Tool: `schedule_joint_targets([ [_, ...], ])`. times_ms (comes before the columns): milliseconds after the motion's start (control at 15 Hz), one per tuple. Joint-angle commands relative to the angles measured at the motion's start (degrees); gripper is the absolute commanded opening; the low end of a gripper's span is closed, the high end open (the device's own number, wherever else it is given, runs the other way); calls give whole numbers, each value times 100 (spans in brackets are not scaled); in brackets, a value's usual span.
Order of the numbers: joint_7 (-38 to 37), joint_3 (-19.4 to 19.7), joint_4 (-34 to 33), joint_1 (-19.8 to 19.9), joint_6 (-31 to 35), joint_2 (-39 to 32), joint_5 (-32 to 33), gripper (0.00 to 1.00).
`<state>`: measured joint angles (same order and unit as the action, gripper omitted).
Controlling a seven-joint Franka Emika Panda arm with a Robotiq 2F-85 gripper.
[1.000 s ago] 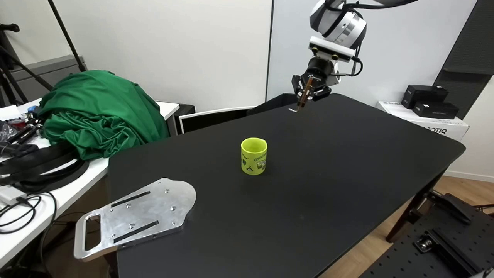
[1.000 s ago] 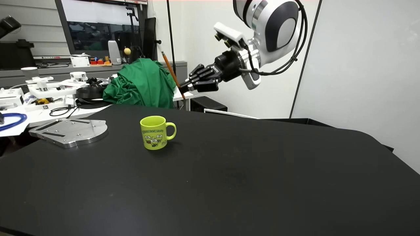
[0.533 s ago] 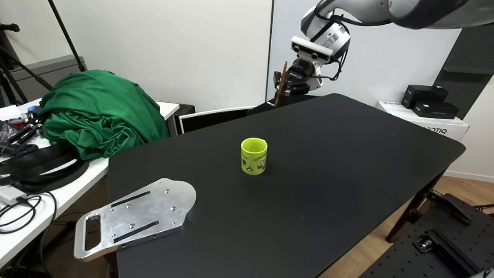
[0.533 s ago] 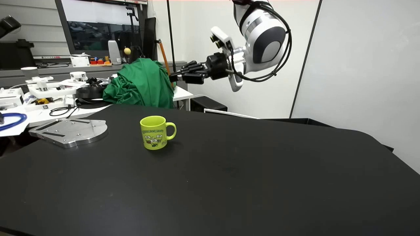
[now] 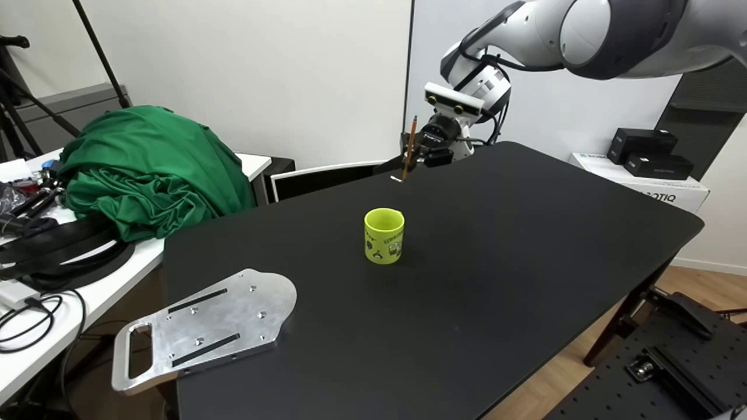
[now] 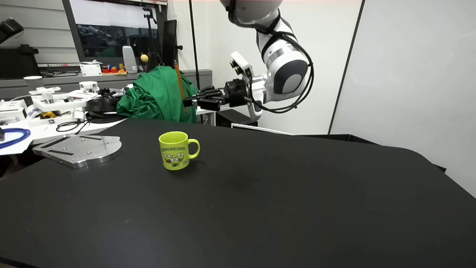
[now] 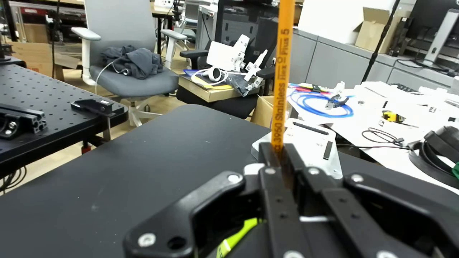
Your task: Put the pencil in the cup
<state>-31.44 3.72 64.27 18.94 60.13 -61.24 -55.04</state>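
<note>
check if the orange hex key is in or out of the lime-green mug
Out: in both exterior views the gripper holds the orange hex key clear of the lime-green mug, a gap between them.

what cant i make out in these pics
Both exterior views: the inside bottom of the cup, hidden by its near wall.
Wrist view: most of the cup, hidden by the gripper and cut off by the lower edge.
Wrist view: the top end of the orange stick, cut off by the upper edge.
Both exterior views: the lettering on the orange stick, too small to read.
Both exterior views: whatever the green cloth covers.
</note>
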Motion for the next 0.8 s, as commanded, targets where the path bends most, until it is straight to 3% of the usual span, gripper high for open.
schedule_joint_targets([
  [0, -286, 83, -327, -120, -122, -272, -92, 2],
  [733, -243, 133, -311, -379, 36, -526, -43, 2],
])
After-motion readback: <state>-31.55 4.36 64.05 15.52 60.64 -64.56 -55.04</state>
